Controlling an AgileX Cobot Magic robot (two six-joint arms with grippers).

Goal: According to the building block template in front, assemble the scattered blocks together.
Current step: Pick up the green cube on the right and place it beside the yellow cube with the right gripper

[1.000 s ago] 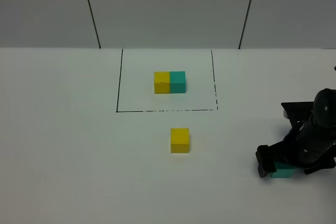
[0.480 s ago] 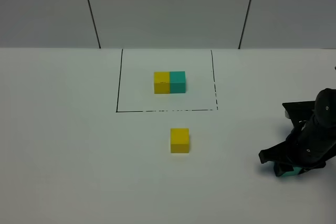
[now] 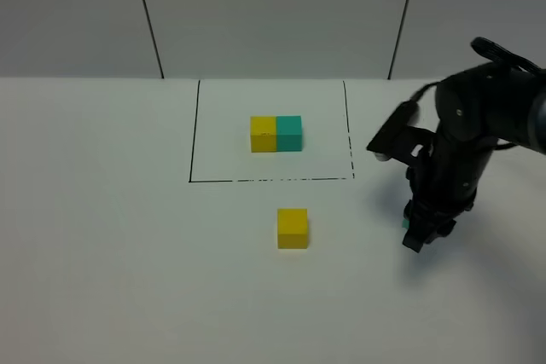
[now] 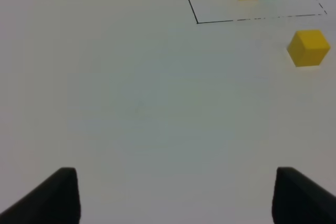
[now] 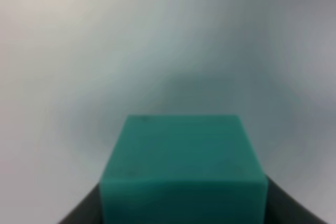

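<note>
Teal cube is clenched in the right claw, well right of the yellow cube on the desk; framed template lies behind; left claw released.

Nothing readable in any view: no text, labels, brands or numbers. Yellow cube, teal cube and template have plain faces. Only mark on the surface is a black outline, without lettering.
</note>
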